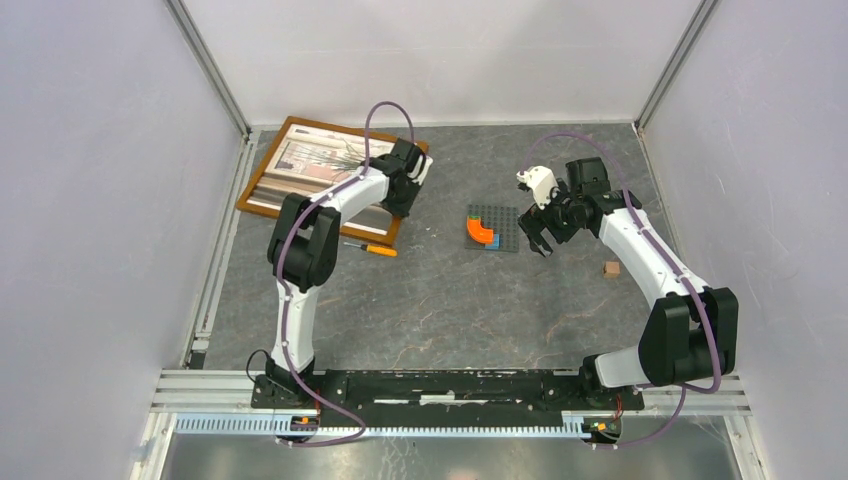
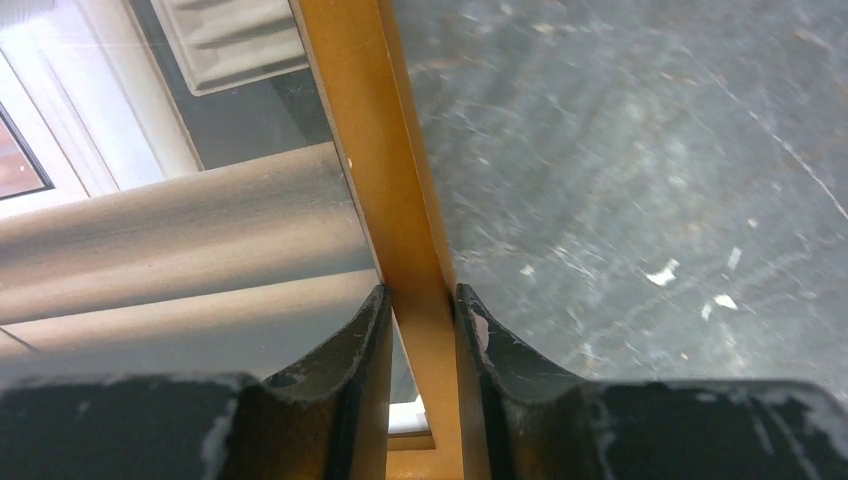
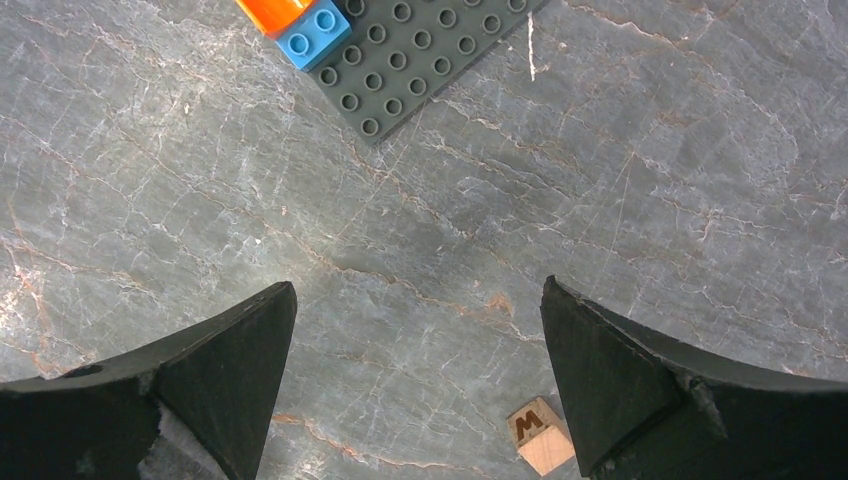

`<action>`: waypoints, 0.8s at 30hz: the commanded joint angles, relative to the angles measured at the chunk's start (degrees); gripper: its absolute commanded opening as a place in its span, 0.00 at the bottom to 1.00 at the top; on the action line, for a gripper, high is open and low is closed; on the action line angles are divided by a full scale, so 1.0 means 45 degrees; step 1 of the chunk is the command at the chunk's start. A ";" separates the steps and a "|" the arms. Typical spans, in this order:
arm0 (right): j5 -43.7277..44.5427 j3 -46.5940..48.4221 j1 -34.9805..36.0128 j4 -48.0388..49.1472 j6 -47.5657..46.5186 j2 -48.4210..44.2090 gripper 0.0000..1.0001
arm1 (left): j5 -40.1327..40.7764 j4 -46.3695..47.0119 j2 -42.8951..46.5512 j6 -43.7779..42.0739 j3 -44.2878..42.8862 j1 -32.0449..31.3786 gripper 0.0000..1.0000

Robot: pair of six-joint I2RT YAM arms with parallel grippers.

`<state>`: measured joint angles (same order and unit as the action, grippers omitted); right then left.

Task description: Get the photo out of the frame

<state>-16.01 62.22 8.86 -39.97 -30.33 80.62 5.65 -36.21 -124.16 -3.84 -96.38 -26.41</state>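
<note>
The frame (image 1: 263,165) lies face up at the back left of the table, with the photo (image 1: 300,160) inside it. My left gripper (image 1: 405,172) reaches over the frame's right end. In the left wrist view my left gripper (image 2: 420,295) is shut on the frame's narrow orange-brown moulding (image 2: 375,130), one finger on each side of it. The photo (image 2: 180,260) shows to the left of the moulding and bare table to the right. My right gripper (image 1: 540,238) hangs open over the table and holds nothing; the right wrist view shows my right gripper (image 3: 418,300) spread wide.
A grey baseplate (image 1: 505,232) with orange and blue bricks sits mid-table, next to my right gripper. An orange-handled screwdriver (image 1: 372,248) lies just in front of the frame. A small wooden letter cube (image 1: 611,268) rests to the right, also the cube (image 3: 540,435) by my right finger.
</note>
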 commanded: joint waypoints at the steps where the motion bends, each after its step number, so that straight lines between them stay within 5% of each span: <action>1: -0.0286 0.0075 -0.0086 0.0311 0.0009 -0.0171 0.98 | -0.1485 -0.0528 0.0471 -0.0091 0.1149 -0.0961 0.10; 24: -0.1183 0.0800 -0.0635 0.0276 0.0333 0.0421 0.98 | -0.3404 -0.0551 0.1994 -0.4015 0.3985 -0.3740 0.02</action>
<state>-19.49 62.63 7.01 -39.72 -29.61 82.08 -0.16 -34.41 -114.15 -14.61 -81.43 -39.18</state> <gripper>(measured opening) 0.982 0.321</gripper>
